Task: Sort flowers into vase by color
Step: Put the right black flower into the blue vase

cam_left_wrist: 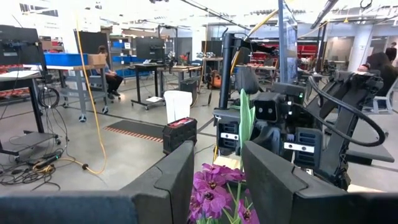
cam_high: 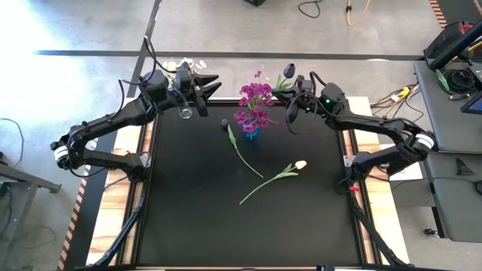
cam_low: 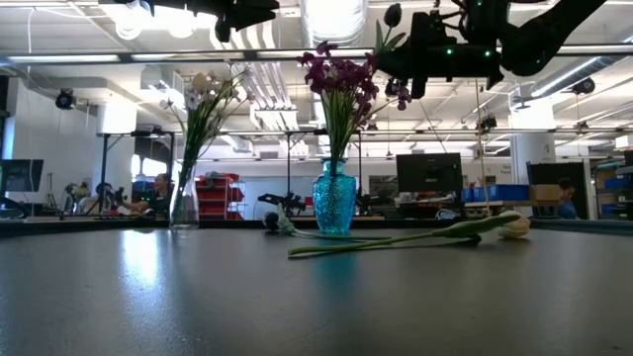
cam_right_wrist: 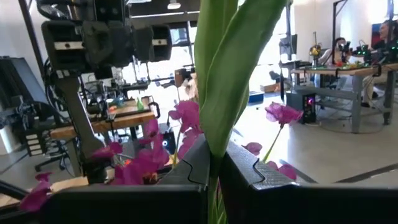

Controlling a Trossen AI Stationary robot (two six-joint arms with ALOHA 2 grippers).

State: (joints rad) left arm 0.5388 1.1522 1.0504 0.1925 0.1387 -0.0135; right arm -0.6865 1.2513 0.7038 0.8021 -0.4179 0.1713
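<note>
A dark tulip bud (cam_high: 289, 70) on a green stem is held up at the far right of the black table by my right gripper (cam_high: 295, 96), just right of the magenta flowers (cam_high: 254, 102) in the blue vase (cam_low: 334, 203). White flowers (cam_low: 203, 89) stand in a clear vase (cam_low: 183, 208) at the far left. Beside that vase my left gripper (cam_high: 205, 94) is open and holds nothing; it points level at the magenta flowers. On the table lie a dark-budded flower (cam_high: 242, 149) and a cream tulip (cam_high: 300, 164) with its stem. My right gripper pinches the flower's green stem and leaves (cam_right_wrist: 214, 146) between its two shut fingers, below the bud. The fingers come about level from the table's right side and lie across the stem. The flower stands roughly upright, bud (cam_low: 393, 15) above the fingers, high above the table.
The near half of the black table (cam_high: 248, 226) holds nothing. A wooden frame (cam_high: 113, 188) borders the mat at both sides. Beyond the far edge is open workshop floor with benches and people far off.
</note>
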